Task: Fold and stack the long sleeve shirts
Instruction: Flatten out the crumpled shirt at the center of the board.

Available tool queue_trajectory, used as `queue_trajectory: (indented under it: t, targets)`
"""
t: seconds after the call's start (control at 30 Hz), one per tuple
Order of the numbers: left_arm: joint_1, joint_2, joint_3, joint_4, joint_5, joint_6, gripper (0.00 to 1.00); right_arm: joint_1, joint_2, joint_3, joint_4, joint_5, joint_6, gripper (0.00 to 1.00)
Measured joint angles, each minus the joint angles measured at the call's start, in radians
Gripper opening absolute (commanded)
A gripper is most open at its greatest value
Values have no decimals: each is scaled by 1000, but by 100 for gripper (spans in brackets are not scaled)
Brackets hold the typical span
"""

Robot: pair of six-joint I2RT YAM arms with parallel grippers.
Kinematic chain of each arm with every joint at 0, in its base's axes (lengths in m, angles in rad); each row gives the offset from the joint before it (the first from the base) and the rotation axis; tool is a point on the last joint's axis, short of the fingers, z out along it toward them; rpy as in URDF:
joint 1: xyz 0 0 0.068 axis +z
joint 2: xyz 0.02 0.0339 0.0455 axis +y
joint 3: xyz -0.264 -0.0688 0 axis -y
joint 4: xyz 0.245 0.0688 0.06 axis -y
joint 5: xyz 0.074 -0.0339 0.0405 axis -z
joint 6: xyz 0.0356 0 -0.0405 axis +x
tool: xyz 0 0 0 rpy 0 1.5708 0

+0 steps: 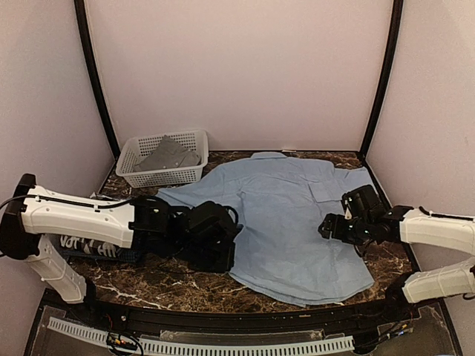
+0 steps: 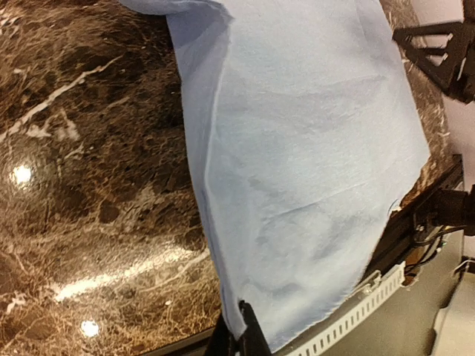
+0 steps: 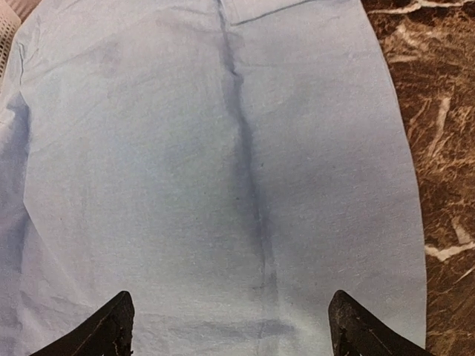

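A plain light blue collared shirt [image 1: 286,222] lies spread on the dark marble table, collar to the back. My left gripper [image 1: 223,248] is shut on the shirt's left side edge; in the left wrist view the fingers [image 2: 249,337] pinch that hem and the cloth [image 2: 312,163] stretches away from them. My right gripper [image 1: 330,226] is open over the shirt's right side; in the right wrist view its fingertips [image 3: 111,330] stand wide apart above flat blue cloth [image 3: 223,163] with a vertical crease. A grey shirt [image 1: 169,156] lies in the basket.
A white lattice basket [image 1: 141,172] stands at the back left of the table. A black-and-white patterned cloth lies under my left arm. Bare marble [image 2: 89,185] shows left of the shirt. A slotted white rail [image 1: 223,345] runs along the near edge.
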Motion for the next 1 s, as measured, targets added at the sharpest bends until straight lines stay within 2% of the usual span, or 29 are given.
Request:
queue_trajectory:
  t: [0.13, 0.3, 0.53, 0.73, 0.83, 0.87, 0.93, 1.0]
  targets:
    - [11, -138, -128, 48, 38, -59, 0, 40, 51, -47, 52, -20, 31, 83]
    - [11, -214, -294, 85, 80, -126, 0, 64, 86, -85, 98, -34, 68, 82]
    - [9, -246, -485, 176, 162, -203, 0, 84, 88, -101, 146, -42, 105, 82]
    - [-11, -206, -509, 227, 218, -213, 1, 98, 45, -104, 94, -31, 127, 82]
    - [-18, -189, -506, 222, 225, -213, 9, 98, -6, -102, 41, -12, 130, 82]
    - [-19, -189, -501, 212, 225, -213, 19, 98, -25, -98, 17, -4, 131, 82]
    - [-20, -191, -488, 193, 220, -213, 32, 98, -59, -80, -31, 12, 132, 82]
    - [-21, -202, -474, 164, 210, -208, 40, 98, -87, -57, -67, 31, 132, 83]
